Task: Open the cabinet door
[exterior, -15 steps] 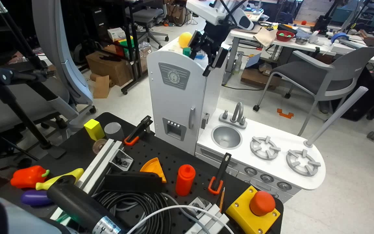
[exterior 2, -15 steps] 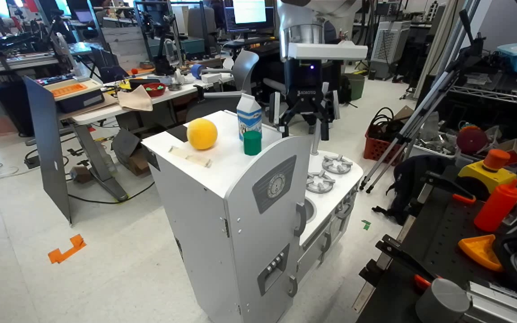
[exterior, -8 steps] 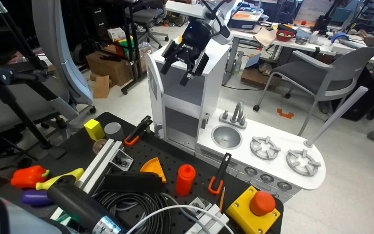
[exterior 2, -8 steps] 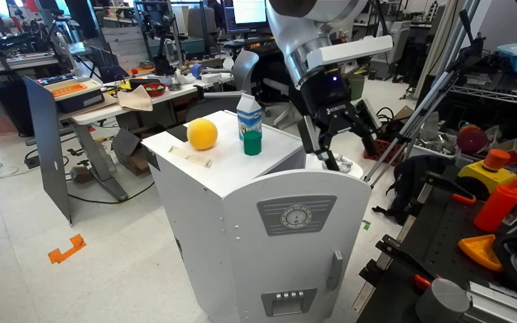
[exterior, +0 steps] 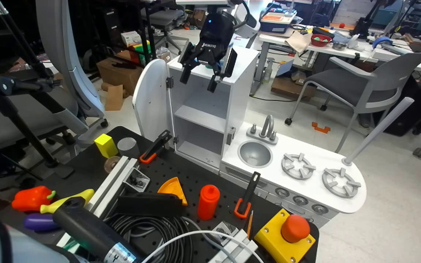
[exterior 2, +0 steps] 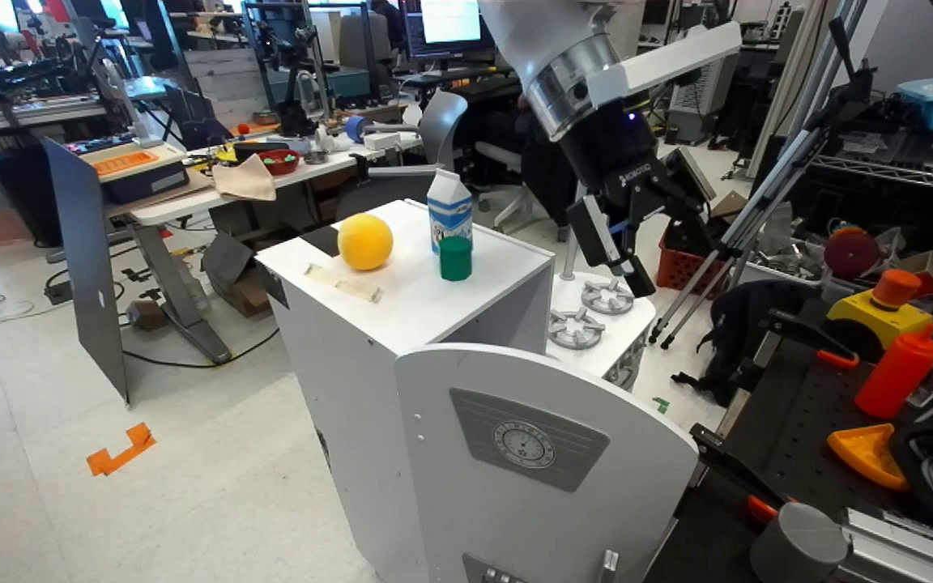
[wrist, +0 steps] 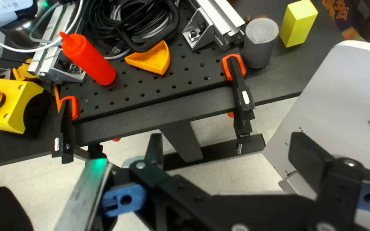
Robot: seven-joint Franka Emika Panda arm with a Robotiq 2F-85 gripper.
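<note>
White, the cabinet door [exterior: 154,102] stands open beside a shelf [exterior: 200,117] in an exterior view, the gripper [exterior: 198,82] apart, fingers spread and empty. In an exterior view the door's dial plate [exterior 2: 526,442] faces out. In the wrist view a clamp [wrist: 242,96] looks near the door; any further push should be gentle, by the free edge.

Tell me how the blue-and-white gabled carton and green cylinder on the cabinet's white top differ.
The blue-and-white gabled carton is taller than the green cylinder. The carton is boxy with a peaked top; the cylinder is round and flat-topped. The carton bears a printed pattern; the cylinder is plain. Both stand upright on the cabinet's white top.
</note>
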